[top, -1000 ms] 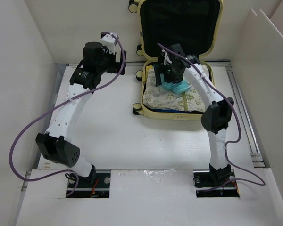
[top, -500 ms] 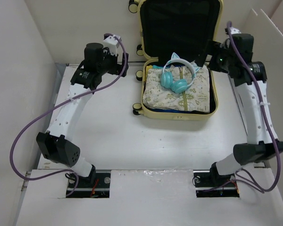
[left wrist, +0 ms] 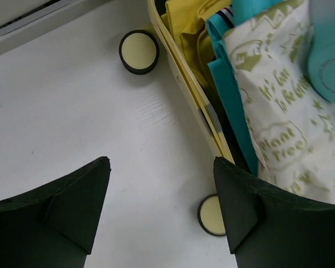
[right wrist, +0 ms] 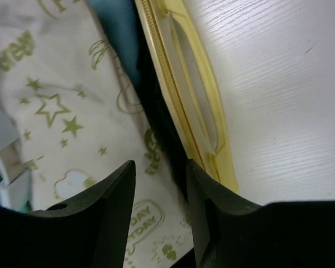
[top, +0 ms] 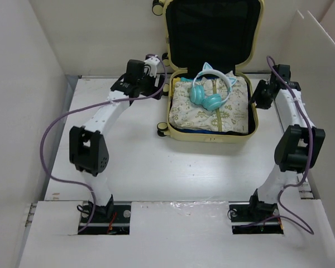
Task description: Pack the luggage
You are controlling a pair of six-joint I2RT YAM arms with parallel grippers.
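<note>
Headphones packed, both arms drawn in beside the luggage (top: 210,135)

The teal headphones (top: 207,92) now lie released on the printed garment (top: 192,111) in the open case at the far side of the tabletop (top: 128,145). The right tool (right wrist: 160,163) has pulled back to the right rim, narrowed but gripping nothing. The left tool (left wrist: 162,161), spread and empty, has moved to the left rim. Closing the lid looks next.
</note>
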